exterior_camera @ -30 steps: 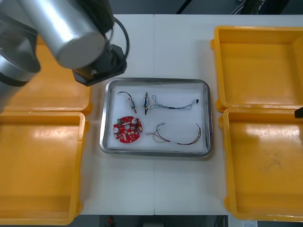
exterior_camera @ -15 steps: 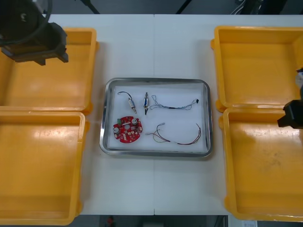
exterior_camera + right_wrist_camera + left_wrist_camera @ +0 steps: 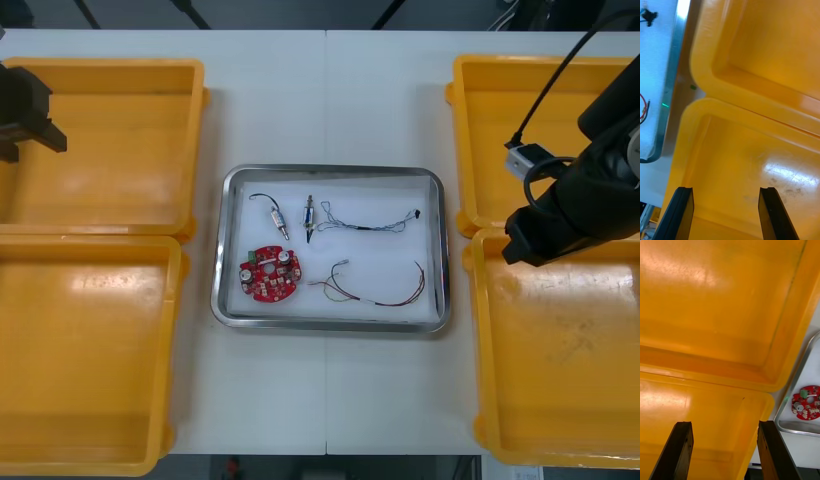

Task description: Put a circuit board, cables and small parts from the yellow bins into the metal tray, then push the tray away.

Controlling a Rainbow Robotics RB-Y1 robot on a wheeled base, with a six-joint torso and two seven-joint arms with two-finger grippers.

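Note:
The metal tray (image 3: 330, 172) lies mid-table with a white inside. In it are a round red circuit board (image 3: 268, 272), two small metal parts (image 3: 277, 216), a blue and white cable (image 3: 365, 224) and a red and yellow cable (image 3: 385, 290). My right gripper (image 3: 540, 235) hovers over the seam of the two right yellow bins, just right of the tray; its fingers (image 3: 681, 210) stand open with nothing between them. My left gripper (image 3: 22, 115) hangs open over the far left bin, and its wrist view catches the board (image 3: 806, 407) and the tray's corner (image 3: 790, 425).
Two yellow bins (image 3: 95, 150) flank the tray on the left and two (image 3: 560, 380) on the right; all look bare inside. Bare table runs beyond and in front of the tray. The tray's rim (image 3: 668, 86) shows beside the right bins.
My left arm has swung from the tray's far left corner out to the table's left edge. My right arm has come in from the right edge toward the tray.

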